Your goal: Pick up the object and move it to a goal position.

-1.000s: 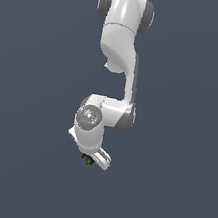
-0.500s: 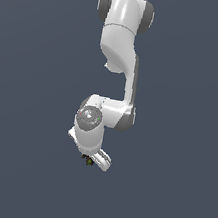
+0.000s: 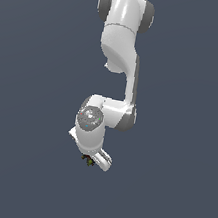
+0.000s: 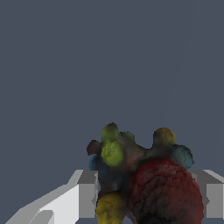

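Exterior view: bare grey-blue field on all sides of the gripper (image 3: 92,160), 1 through 11 o'clock. Only obstruction is the arm (image 3: 121,57) itself, rising at 12 o'clock. Wrist view: the lumpy object (image 4: 144,179) fills the gap between the fingers (image 4: 78,199); beyond it, open.

So the white Panda arm (image 3: 121,57) comes down from the top of the frame against a flat dark grey-blue backdrop, bends at a grey-capped joint (image 3: 125,116), then folds toward the exterior view's left. The wrist ends in a round grey disc (image 3: 88,117), and the gripper (image 3: 92,160) hangs under it, pointing down. There's a tiny dark lumpy object (image 3: 89,162) right at the fingers, dark red with a yellow-green speck. Too small to tell how the fingers sit around it.
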Controlling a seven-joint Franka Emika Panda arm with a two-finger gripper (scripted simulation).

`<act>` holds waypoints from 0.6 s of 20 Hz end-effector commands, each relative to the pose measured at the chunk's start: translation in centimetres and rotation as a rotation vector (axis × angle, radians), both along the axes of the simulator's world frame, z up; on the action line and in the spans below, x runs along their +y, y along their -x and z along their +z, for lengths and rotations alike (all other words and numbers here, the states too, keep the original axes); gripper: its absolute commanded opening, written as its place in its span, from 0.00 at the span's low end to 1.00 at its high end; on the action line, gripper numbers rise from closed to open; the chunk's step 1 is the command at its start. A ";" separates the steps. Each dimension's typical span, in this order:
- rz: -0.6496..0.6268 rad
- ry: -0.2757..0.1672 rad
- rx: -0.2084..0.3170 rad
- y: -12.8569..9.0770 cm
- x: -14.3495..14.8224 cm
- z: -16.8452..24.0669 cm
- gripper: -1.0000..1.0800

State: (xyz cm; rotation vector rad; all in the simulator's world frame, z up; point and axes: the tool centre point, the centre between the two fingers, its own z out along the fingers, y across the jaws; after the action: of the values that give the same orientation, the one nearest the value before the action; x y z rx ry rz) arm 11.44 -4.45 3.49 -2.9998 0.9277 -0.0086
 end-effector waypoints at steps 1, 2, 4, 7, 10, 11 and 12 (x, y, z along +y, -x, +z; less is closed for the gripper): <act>0.002 0.000 -0.001 -0.1 0.9 0.3 0.00; 0.002 0.000 -0.001 -0.2 1.4 0.4 0.00; 0.002 0.000 -0.001 -0.3 2.6 0.8 0.00; 0.002 0.000 -0.001 -0.6 5.1 1.5 0.00; 0.001 0.000 0.000 -0.9 8.1 2.4 0.00; 0.001 0.000 0.001 -1.0 9.1 2.7 0.00; 0.001 0.000 0.001 -1.1 10.2 3.0 0.00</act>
State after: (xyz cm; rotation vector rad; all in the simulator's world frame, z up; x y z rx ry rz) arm 12.36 4.13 5.90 -3.0013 0.9262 -0.0050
